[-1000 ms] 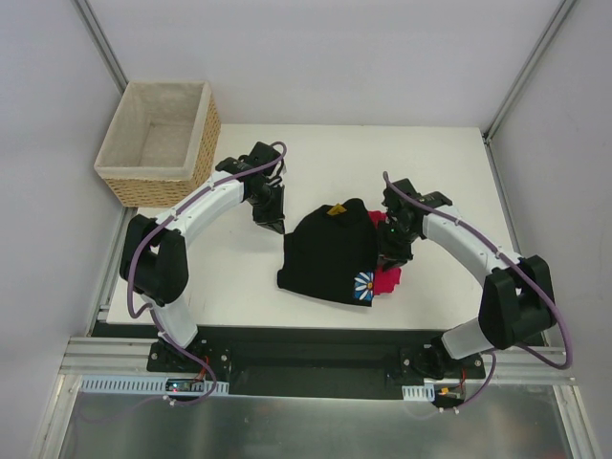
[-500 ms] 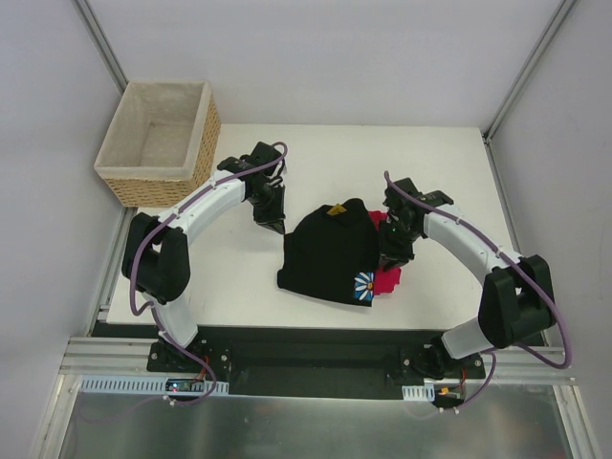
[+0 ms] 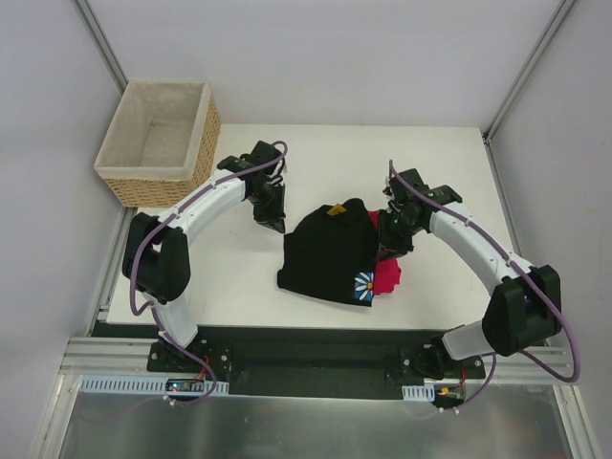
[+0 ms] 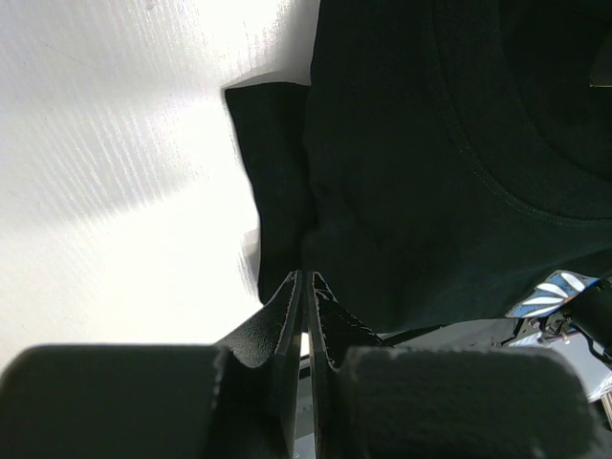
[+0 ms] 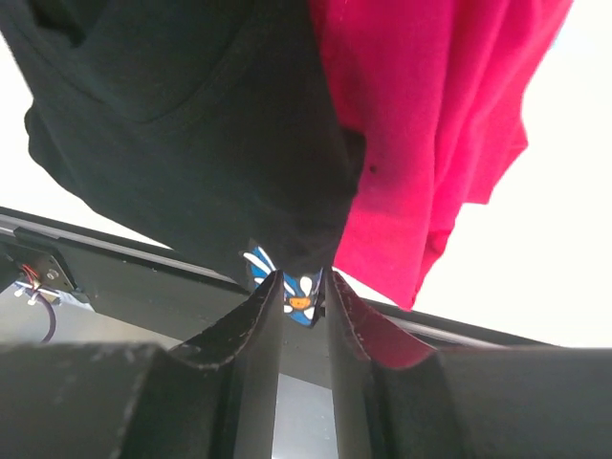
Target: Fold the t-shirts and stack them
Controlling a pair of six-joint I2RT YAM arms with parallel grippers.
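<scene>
Two arms at the shirt pile, mid-table

Wicker basket (image 3: 153, 188) sits far left at the back corner. Next, the left gripper (image 4: 306, 279), fingers pressed tight together, tips right at the left edge of the black t-shirt (image 3: 325, 253) by a sleeve; whether any cloth is caught, can't tell. The black t-shirt lies mid-table (image 3: 239, 277), daisy print (image 3: 363, 285) at its near right corner, overlapping the pinkish-red t-shirt (image 3: 387, 277), which pokes out on the right. The right gripper (image 5: 304, 277) is over that seam, fingers nearly together, holding nothing.

The right hand (image 3: 392, 239) has shifted slightly toward the far edge of the table (image 3: 239, 282), its elbow swinging outward.
</scene>
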